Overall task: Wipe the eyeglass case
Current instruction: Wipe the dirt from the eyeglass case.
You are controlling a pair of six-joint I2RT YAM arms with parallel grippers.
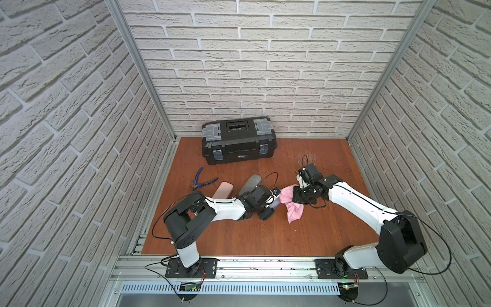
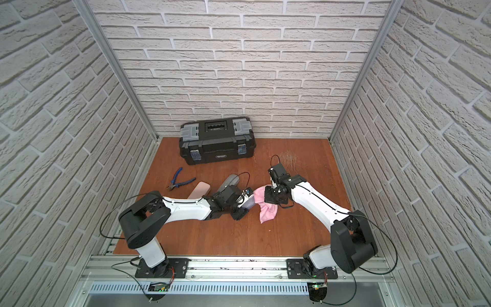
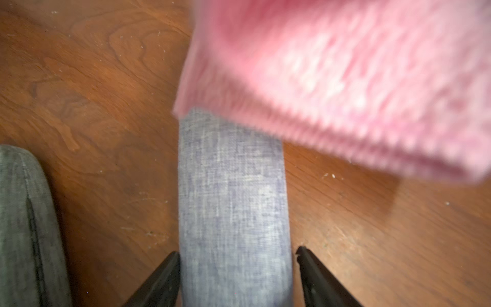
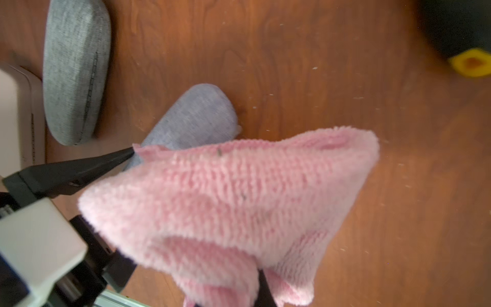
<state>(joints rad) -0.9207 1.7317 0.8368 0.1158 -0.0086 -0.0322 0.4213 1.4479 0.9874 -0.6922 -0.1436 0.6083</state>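
The blue-grey eyeglass case (image 1: 275, 204) (image 3: 231, 186) (image 4: 196, 114) sits mid-table between the jaws of my left gripper (image 1: 273, 203) (image 3: 237, 252). One jaw touches its side and the other stands a narrow gap off, so the gripper is open. My right gripper (image 1: 292, 196) is shut on a pink cloth (image 1: 293, 207) (image 3: 332, 79) (image 4: 225, 199). The cloth hangs over the far end of the case. It hides most of the right fingers (image 4: 263, 289).
A darker grey case (image 1: 251, 182) (image 4: 74, 71) and a beige case (image 1: 224, 190) lie just left of the left gripper. Blue-handled pliers (image 1: 203, 180) lie further left. A black toolbox (image 1: 237, 141) stands against the back wall. Brick walls enclose the wooden table (image 1: 265, 234).
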